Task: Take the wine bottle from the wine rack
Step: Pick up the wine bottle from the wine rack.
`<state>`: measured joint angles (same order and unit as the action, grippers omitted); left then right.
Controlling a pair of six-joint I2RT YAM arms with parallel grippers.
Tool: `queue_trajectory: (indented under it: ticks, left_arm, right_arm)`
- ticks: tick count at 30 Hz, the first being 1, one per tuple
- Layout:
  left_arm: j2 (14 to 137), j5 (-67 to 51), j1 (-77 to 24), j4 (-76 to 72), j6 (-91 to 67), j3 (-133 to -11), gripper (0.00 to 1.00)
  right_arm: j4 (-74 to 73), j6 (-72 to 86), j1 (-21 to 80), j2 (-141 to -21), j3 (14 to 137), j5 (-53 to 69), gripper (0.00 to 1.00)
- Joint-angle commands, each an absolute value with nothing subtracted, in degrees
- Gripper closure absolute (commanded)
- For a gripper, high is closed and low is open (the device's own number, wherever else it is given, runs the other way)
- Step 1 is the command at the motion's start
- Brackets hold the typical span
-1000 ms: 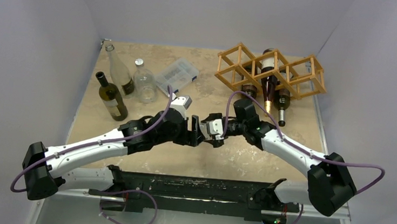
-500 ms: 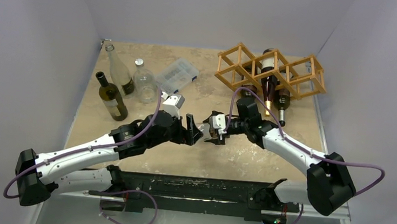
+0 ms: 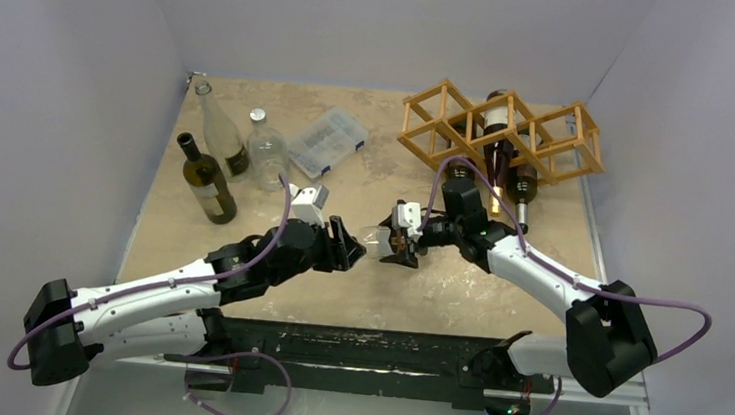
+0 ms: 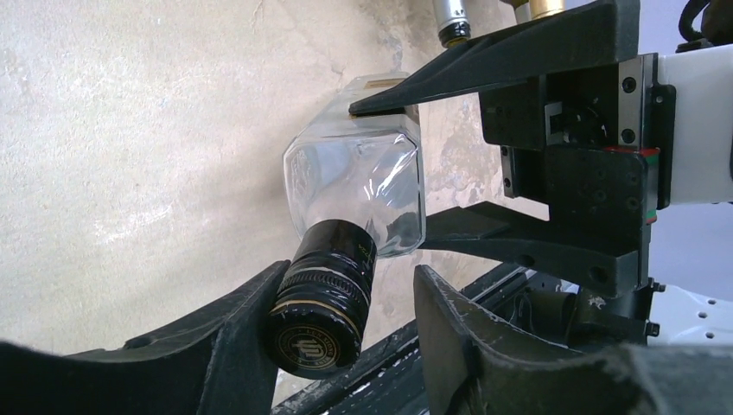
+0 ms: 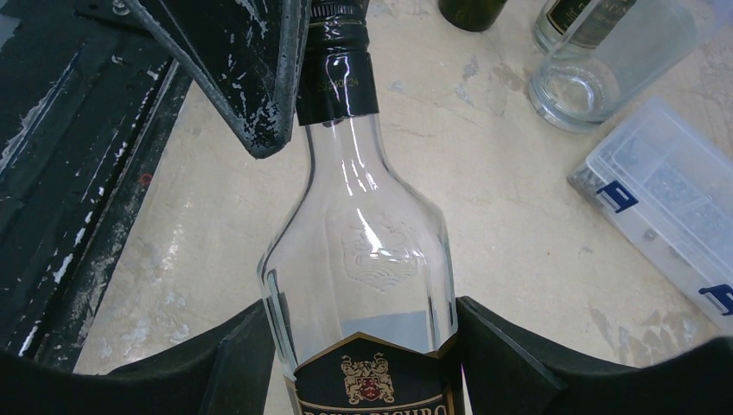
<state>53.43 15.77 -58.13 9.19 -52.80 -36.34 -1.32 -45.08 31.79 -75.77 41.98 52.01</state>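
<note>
The wooden wine rack (image 3: pixel 501 129) stands at the back right with dark bottles (image 3: pixel 497 154) lying in its cells. My right gripper (image 3: pixel 396 242) is shut on the body of a clear glass bottle (image 3: pixel 376 236) with a black cap and a dark label, held level above the table's middle. In the right wrist view its fingers clamp the bottle (image 5: pixel 363 251) at both sides. My left gripper (image 3: pixel 345 246) is open around the black cap (image 4: pixel 324 303). One finger (image 4: pixel 233 337) touches the cap and the other stands apart.
A dark green bottle (image 3: pixel 207 181), a tall clear bottle (image 3: pixel 218 129) and a short clear bottle (image 3: pixel 268 154) stand at the back left. A clear plastic compartment box (image 3: pixel 327 139) lies beside them. The black base rail (image 3: pixel 351 352) runs along the near edge.
My left gripper has moved slightly to the left, with its fingers at the bottle's cap. The right gripper has stayed in nearly the same place.
</note>
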Motion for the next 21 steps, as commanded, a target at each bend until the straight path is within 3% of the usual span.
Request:
queue_trajectory:
  ticks: [1,10,15,20,21]
  left_arm:
    - [52.97,18.22,-57.93,3.76,-55.77,-35.55,0.49]
    - [52.66,23.73,-57.92,0.93,-56.18,-34.22,0.49]
    - [53.59,23.83,-57.94,-1.58,-56.54,-34.33,0.65]
    - [53.78,23.26,-57.92,-1.54,-56.36,-34.31,0.74]
    - [53.83,23.02,-57.97,-1.81,-55.95,-34.29,0.83]
  right_arm:
    - [3.27,-43.33,31.53,-75.58,44.08,54.58,0.74]
    - [2.98,-43.43,31.53,-75.63,44.02,55.59,0.74]
    - [2.97,-43.42,31.52,-75.59,44.08,55.54,0.75]
    - [3.02,-43.25,31.48,-75.83,44.03,55.33,0.74]
    - [3.04,-43.12,31.58,-75.85,44.08,55.32,0.73]
